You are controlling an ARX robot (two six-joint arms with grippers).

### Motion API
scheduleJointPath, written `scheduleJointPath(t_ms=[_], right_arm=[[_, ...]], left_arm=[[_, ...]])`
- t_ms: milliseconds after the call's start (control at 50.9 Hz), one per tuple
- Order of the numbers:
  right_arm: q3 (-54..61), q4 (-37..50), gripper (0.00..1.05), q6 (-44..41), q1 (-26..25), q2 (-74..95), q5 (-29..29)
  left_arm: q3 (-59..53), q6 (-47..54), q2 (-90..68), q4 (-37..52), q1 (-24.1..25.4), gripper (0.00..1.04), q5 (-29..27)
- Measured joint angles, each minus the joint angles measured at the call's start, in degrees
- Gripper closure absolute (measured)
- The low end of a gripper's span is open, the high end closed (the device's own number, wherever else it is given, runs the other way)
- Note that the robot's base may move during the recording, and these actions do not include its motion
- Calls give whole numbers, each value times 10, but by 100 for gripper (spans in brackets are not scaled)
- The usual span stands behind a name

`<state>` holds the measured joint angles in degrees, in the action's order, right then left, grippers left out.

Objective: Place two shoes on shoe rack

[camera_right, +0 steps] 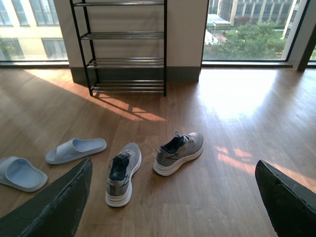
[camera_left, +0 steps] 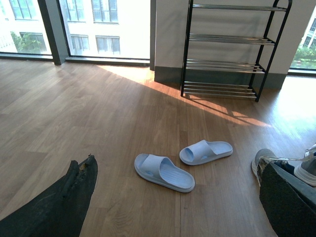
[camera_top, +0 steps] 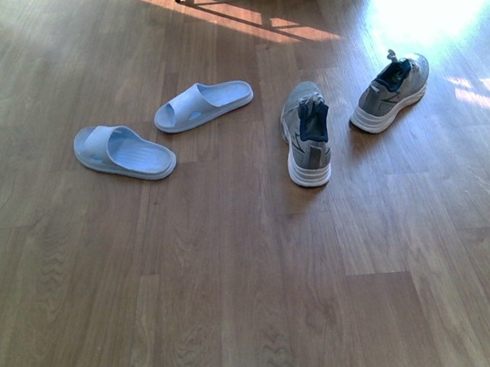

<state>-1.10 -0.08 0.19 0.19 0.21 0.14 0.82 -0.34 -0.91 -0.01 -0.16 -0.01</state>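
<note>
Wood floor (camera_top: 240, 307). Short of the shoe rack (camera_right: 126, 62), near sneaker (camera_right: 121, 173) points toe-first at it; our right gripper (camera_right: 173, 163), spread empty like our left gripper (camera_left: 177, 165), is closer.

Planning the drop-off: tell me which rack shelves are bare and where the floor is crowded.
All four shoe rack shelves look bare. Open floor lies between rack and footwear. Crowded: grey sneakers sit close, blue slides beside them.
</note>
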Motion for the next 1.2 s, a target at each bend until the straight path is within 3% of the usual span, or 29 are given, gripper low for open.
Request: scheduleJointPath(t_ms=[1200], right_arm=[[0, 0, 9, 0, 0, 0, 0]], left_arm=[[0, 0, 0, 0, 0, 9, 0]])
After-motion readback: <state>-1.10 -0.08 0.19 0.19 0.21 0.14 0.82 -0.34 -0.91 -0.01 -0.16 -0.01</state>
